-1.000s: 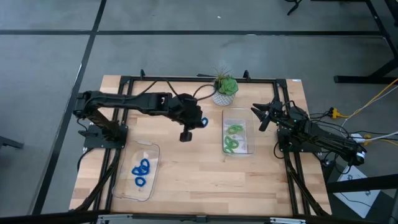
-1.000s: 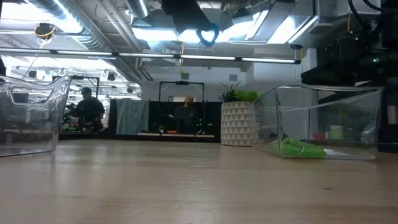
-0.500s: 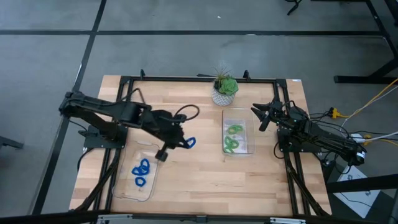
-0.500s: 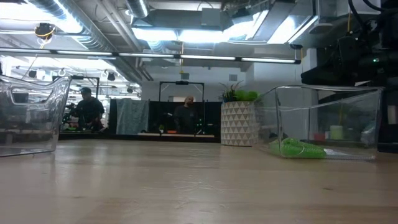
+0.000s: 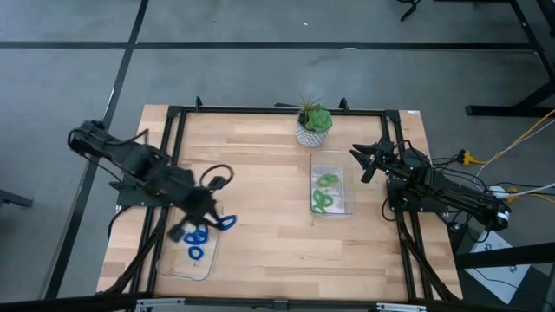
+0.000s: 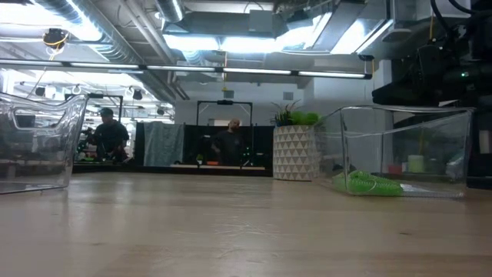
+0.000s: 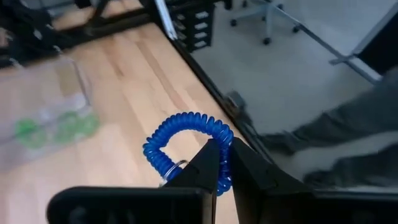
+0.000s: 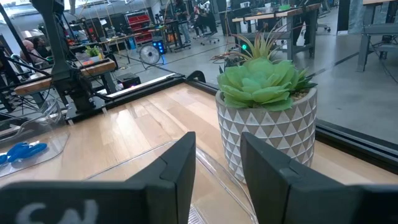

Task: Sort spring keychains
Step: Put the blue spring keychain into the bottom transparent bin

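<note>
**Left hand carrying a blue coil over the left tray**

So the left hand (image 7: 219, 163) is pinched closed on a blue spring keychain (image 7: 186, 144) — the wrist view shows the two dark fingers (image 7: 202, 167) squeezed together on the coil, with the loop sticking out past the tips and a little metal ring hanging off it. From above, that same blue coil (image 5: 225, 223) sits at the end of the left arm, right at the inner edge of the clear tray on the left (image 5: 204, 269). Inside that tray there's a bunch of other blue coils (image 5: 196, 240) lying on the bottom.

The second clear tray (image 5: 349, 206) is over toward the middle-right of the tabletop (image 5: 277, 251), and it has the green coils (image 5: 324, 192) in it, two clumps as far as I can tell. Just behind it stands a potted plant (image 5: 313, 124) in a white patterned pot.

The right hand (image 8: 217, 163) hangs near the right edge of the tabletop, beside the green tray — fingers parted, nothing between them, pointing at the plant.
</note>
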Controlling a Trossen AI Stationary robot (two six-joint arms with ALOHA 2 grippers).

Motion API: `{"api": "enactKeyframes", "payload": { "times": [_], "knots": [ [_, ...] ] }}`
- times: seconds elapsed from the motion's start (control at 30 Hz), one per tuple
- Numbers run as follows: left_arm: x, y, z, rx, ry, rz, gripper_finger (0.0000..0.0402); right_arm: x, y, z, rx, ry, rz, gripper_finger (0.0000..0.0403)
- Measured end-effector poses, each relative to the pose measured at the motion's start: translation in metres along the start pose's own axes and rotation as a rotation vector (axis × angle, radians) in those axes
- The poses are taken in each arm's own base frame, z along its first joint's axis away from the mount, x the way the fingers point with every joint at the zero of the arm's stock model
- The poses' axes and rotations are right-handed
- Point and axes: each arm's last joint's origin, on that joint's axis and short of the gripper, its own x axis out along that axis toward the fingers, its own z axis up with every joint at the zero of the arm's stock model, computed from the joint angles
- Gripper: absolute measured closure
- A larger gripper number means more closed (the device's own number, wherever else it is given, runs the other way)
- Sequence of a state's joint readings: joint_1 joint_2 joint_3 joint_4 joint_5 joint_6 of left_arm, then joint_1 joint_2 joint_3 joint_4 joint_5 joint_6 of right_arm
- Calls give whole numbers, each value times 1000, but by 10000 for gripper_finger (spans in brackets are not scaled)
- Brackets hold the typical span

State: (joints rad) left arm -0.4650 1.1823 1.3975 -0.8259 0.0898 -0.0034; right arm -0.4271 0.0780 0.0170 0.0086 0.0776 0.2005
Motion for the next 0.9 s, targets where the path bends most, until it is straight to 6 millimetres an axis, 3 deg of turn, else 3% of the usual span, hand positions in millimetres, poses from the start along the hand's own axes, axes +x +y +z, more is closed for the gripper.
{"api": "enactKeyframes", "payload": {
  "times": [0.3,0.6,0.9],
  "knots": [
    [-45,-34,-22,-90,71,-113,380,0,0,0,0,0,0,276],
    [-87,-56,-36,-84,13,-279,380,0,0,0,0,0,0,276],
    [-98,-60,-41,-74,-4,-284,380,0,0,0,0,0,0,276]
  ]
}}
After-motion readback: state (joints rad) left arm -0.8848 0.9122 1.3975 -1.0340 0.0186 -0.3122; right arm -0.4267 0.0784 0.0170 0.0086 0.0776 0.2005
